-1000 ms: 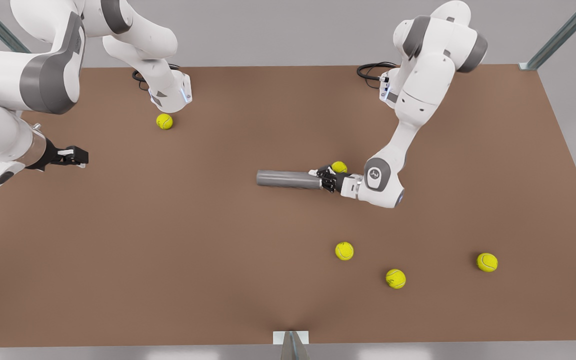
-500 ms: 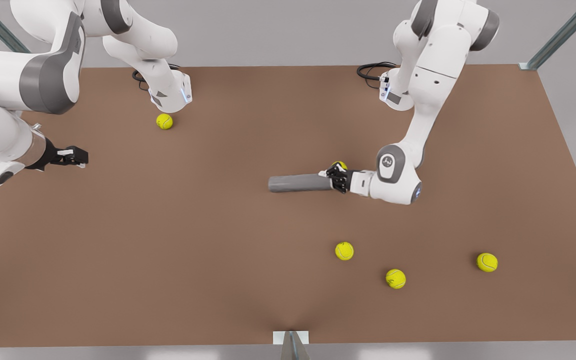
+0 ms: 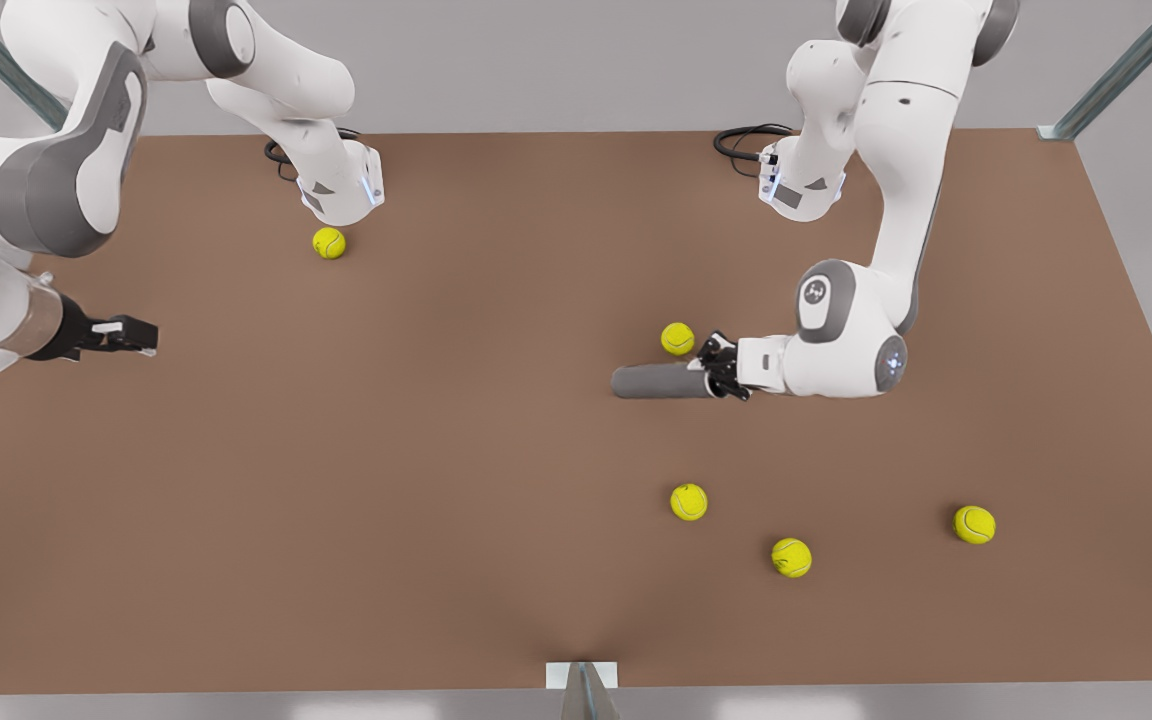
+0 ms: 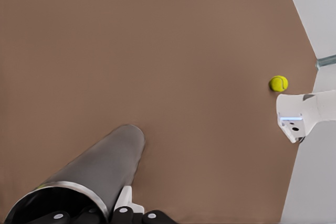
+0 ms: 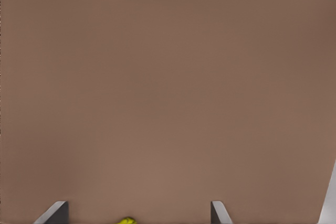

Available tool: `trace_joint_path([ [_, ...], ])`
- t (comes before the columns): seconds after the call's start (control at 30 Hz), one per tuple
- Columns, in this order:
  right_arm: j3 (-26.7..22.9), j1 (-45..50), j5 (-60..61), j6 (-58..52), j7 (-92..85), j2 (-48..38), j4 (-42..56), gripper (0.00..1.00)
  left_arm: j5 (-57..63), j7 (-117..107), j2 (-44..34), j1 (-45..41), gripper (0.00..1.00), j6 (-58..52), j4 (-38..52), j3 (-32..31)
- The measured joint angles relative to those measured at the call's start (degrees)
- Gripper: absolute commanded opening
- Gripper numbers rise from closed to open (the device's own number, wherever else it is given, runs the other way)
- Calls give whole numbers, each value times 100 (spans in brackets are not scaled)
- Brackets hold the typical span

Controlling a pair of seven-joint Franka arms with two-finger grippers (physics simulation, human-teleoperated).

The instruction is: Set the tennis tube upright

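The tennis tube (image 3: 661, 381) is a grey cylinder lying roughly level near the table's middle, its free end pointing to the front view's left. My left gripper (image 3: 719, 372) is shut on its end toward the front view's right. In the left wrist view the tennis tube (image 4: 100, 171) runs away from the camera, its pale rimmed open end sitting at the left gripper (image 4: 105, 216). My right gripper (image 3: 136, 335) waits at the front view's far left, above the table edge. Its open fingertips (image 5: 53, 212) stand wide apart with nothing held.
Several yellow tennis balls lie on the brown table (image 3: 386, 480): one (image 3: 677, 339) just behind the left gripper, one (image 3: 328, 243) by the far arm base, others (image 3: 688, 501), (image 3: 791, 557), (image 3: 974, 524) nearer the front. A ball (image 4: 279, 83) lies beside an arm base (image 4: 302, 116).
My left gripper has carried the tennis tube toward the front view's right, uncovering the ball behind it. The tube looks shorter now. My right gripper drifted slightly to the left.
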Motion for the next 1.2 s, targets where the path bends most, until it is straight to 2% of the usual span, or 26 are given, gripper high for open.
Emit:
trace_joint_path([
  [0.33, -5, -71, 245, -28, -13, 4, 11, 100, 1543, -801, -37, 9, 21, 2, 594, 190],
  [0.6, 13, -196, 600, 17, -16, 12, -209, 100, 2541, -1416, -52, 29, 21, 139, 710, 646],
  [0.8, 18, -164, 637, 29, -16, 9, -245, 100, 2940, -1807, -71, 52, 21, 188, 710, 960],
  [1.03, 18, -198, 602, 26, -18, 10, -237, 100, 3192, -2298, -9, 90, 21, 222, 702, 993],
  [1.07, 18, -196, 601, 25, -18, 9, -239, 100, 3227, -2364, -2, 93, 26, 224, 699, 992],
  [1.1, 18, -203, 600, 25, -18, 10, -239, 100, 3245, -2423, 1, 94, 56, 223, 700, 992],
  [1.13, 18, -212, 599, 25, -18, 9, -239, 100, 3244, -2473, 2, 94, 74, 220, 698, 992],
  [1.17, 18, -217, 598, 25, -18, 12, -239, 100, 3209, -2506, 14, 94, 85, 212, 696, 993],
  [1.2, 18, -221, 598, 25, -18, 13, -240, 100, 3155, -2525, 24, 93, 88, 200, 695, 995],
])
